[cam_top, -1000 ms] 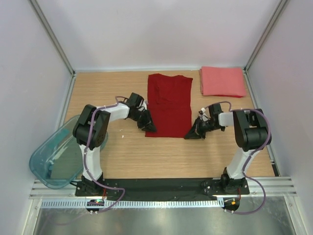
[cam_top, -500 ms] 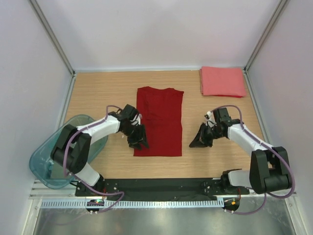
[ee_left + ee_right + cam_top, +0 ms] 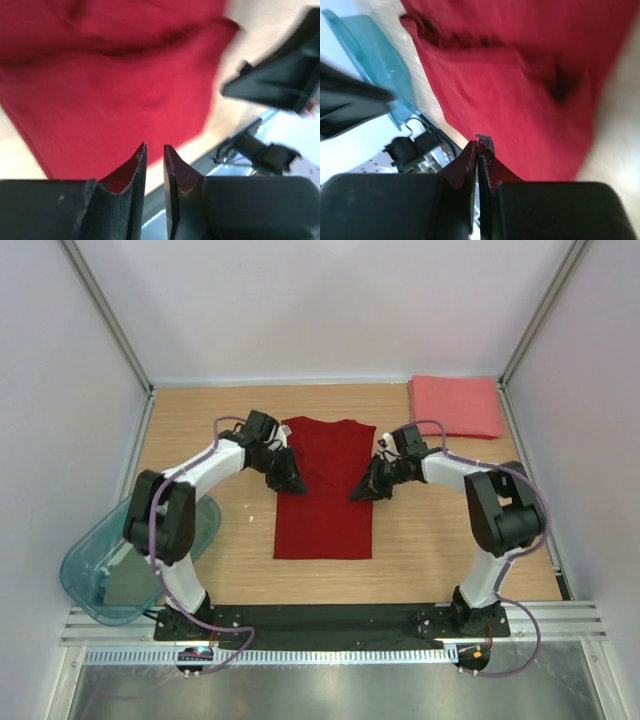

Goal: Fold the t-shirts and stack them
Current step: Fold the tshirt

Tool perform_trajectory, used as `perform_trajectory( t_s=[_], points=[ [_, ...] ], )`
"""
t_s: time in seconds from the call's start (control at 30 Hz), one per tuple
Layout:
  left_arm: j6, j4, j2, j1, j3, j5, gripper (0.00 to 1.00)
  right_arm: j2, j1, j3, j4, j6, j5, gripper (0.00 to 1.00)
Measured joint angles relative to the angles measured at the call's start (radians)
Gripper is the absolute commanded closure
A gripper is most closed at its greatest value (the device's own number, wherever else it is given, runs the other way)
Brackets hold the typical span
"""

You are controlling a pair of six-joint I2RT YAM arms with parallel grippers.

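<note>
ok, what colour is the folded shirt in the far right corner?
The folded shirt is salmon pink; the top external view shows it best.

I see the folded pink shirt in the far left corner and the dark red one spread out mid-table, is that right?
Not quite. The top view shows the folded pink shirt in the far right corner, not the left. The dark red shirt does lie spread out in the middle of the table.
</note>
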State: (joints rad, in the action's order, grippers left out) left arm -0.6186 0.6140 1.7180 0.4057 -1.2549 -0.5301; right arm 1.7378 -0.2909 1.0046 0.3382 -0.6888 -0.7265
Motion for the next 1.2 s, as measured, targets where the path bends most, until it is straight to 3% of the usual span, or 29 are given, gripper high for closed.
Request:
perform_trajectory(
  t_s=[0.17, 0.3, 0.47, 0.67, 0.9, 1.2],
  points=[
    [0.000, -0.055, 0.213, -0.055, -0.002, -0.020, 0.83, 0.177, -0.017, 0.047, -0.156, -0.074, -0.027, 0.92],
    [0.004, -0.059, 0.287, -0.074, -0.016, -0.030, 0.84, 0.266, 0.025, 0.043, -0.213, -0.089, -0.050, 0.92],
    [0.026, -0.076, 0.287, -0.074, -0.023, -0.011, 0.85, 0.283, 0.093, 0.040, -0.221, -0.056, -0.105, 0.92],
    [0.029, -0.094, 0.269, -0.074, 0.000, -0.005, 0.83, 0.283, 0.124, 0.083, -0.118, 0.014, -0.098, 0.90],
    [0.073, 0.003, 0.178, -0.074, -0.022, 0.080, 0.70, 0.270, 0.111, 0.222, 0.055, 0.093, 0.010, 0.89],
    [0.071, 0.004, 0.155, -0.076, -0.198, 0.071, 0.74, 0.257, 0.003, 0.317, 0.056, 0.061, 0.036, 0.89]
  ],
)
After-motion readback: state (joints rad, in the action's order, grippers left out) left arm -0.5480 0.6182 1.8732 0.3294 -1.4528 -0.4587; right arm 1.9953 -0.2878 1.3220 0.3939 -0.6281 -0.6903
